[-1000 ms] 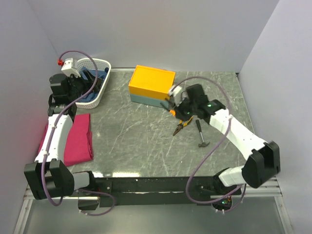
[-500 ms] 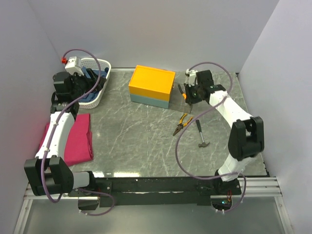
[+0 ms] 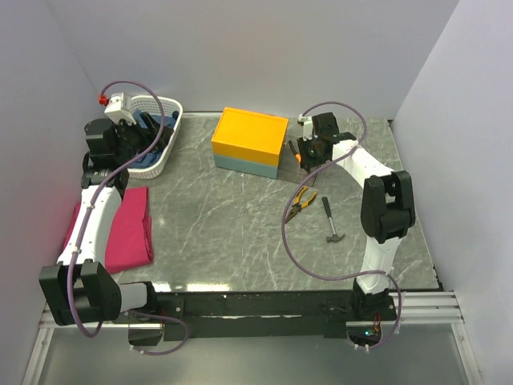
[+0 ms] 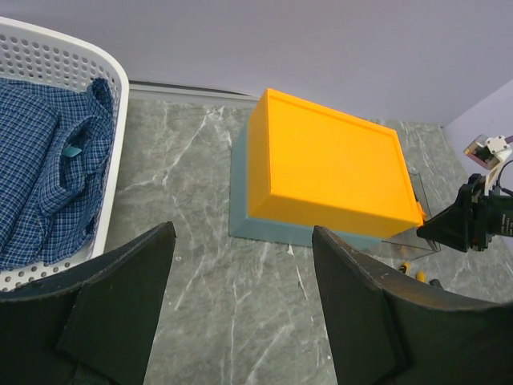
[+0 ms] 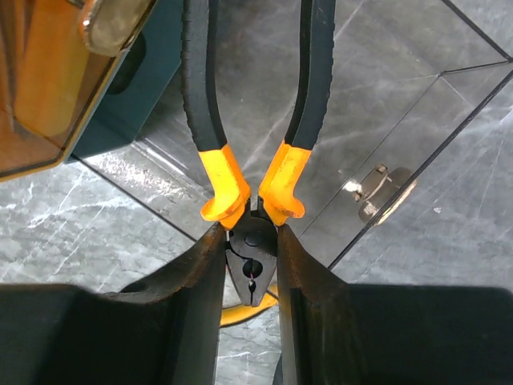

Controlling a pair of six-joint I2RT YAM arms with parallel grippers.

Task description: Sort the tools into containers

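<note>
I see a grey marbled tabletop (image 3: pixel 224 233) and pale walls (image 3: pixel 240 48); right gripper (image 5: pixel 248 241) pinches black-handled pliers (image 5: pixel 228 184), left gripper (image 4: pixel 240 313) stands spread.

At the far left corner of your bench (image 3: pixel 224 233) sits the basket (image 3: pixel 170 143), with folded fabric (image 4: pixel 40 160) lying in it and your left tool (image 3: pixel 148 130) hanging above it. In front of the basket, along the bench's left edge, lies the folded cloth (image 3: pixel 128 228). The box (image 3: pixel 249 143) stands at the back near the middle, well to the right of the basket. Just right of the box, your right tool (image 3: pixel 303 150) clamps the gripped pliers (image 5: pixel 252 184), their handles pointing out beyond its fingertips. Nearer you, the loose pliers (image 3: pixel 299 200) lie on the bench, with the hammer (image 3: pixel 331 220) just to their right.
</note>
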